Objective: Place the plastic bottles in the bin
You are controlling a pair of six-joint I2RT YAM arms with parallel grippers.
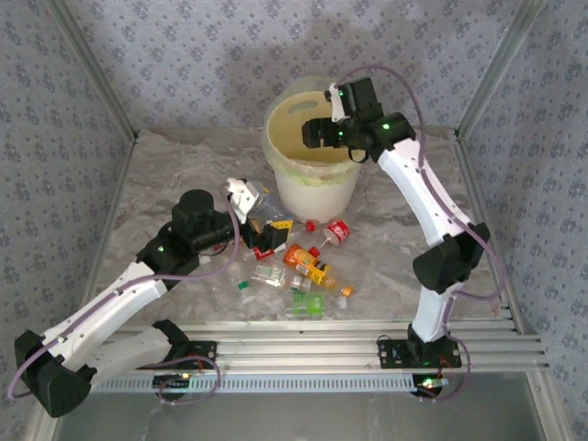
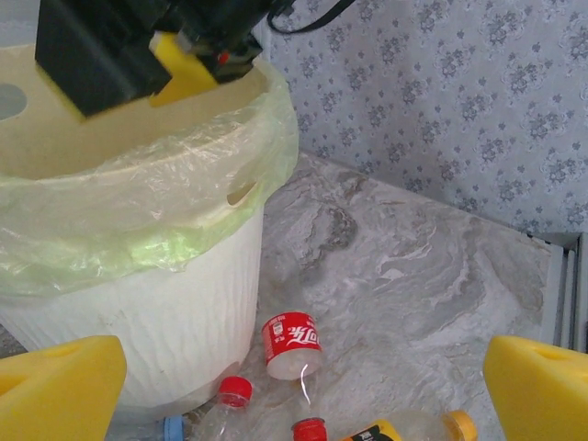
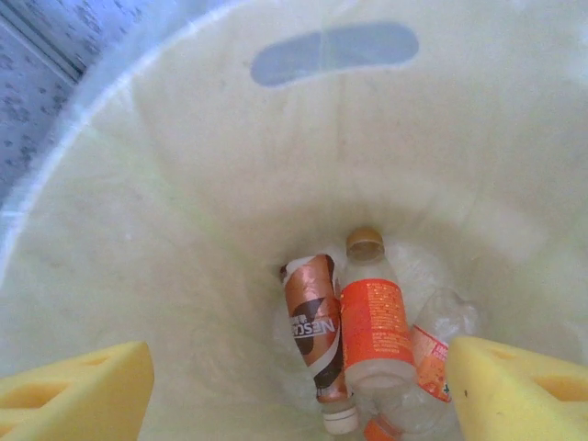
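Top view, bin: I see the bin [image 1: 317, 188] upright at the far middle of the table [image 1: 377, 276], with its pale bag [image 1: 276, 152] folded over the rim.
Top view, right gripper: the right gripper [image 1: 317, 134] hangs over the bin's mouth. From this view I cannot tell how its jaws stand.
Top view, left gripper: the left gripper [image 1: 241, 197] sits high, just left of the bin, over the edge of the loose bottles [image 1: 303, 266].
Top view, bottles: they lie scattered on the table in front of the bin, between the two arms.
Left wrist view, grip: the two yellow pads [image 2: 57, 386] stand wide apart at the frame's lower corners, and I see nothing between them.
Left wrist view, surroundings: a red-label bottle [image 2: 291, 342] lies on its side just beside the bin's wall. The right gripper shows above the rim.
Right wrist view, grip: its pads are spread to the lower corners with nothing held between them.
Right wrist view, bin floor: I look straight down into the bin. A brown-label bottle [image 3: 317, 331], an orange-label bottle [image 3: 372, 322] and a crushed bottle [image 3: 434, 354] lie side by side, touching.
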